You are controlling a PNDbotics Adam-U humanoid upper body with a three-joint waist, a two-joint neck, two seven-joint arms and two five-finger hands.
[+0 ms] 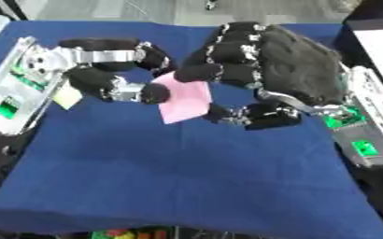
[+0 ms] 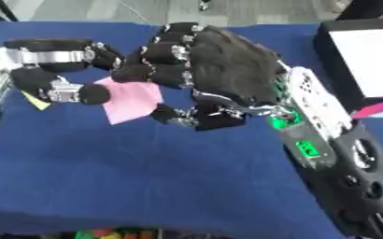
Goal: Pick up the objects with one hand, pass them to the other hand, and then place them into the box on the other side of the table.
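Above the middle of the blue counter (image 1: 187, 186), the left hand (image 1: 117, 70) pinches the left edge of a pink card (image 1: 187, 100) between curled fingers. The right hand (image 1: 268, 65), fingers curled, closes on its right edge, thumb beneath. The white box (image 2: 366, 56) lies far right, nearer the right hand.

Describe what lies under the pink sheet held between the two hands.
Under the pink sheet only blue tablecloth shows. The left hand and right hand both pinch it; their fingers cover its upper edge.

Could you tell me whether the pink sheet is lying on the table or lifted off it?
Lifted: the pink sheet hangs tilted above the blue cloth, pinched between the left hand and right hand.
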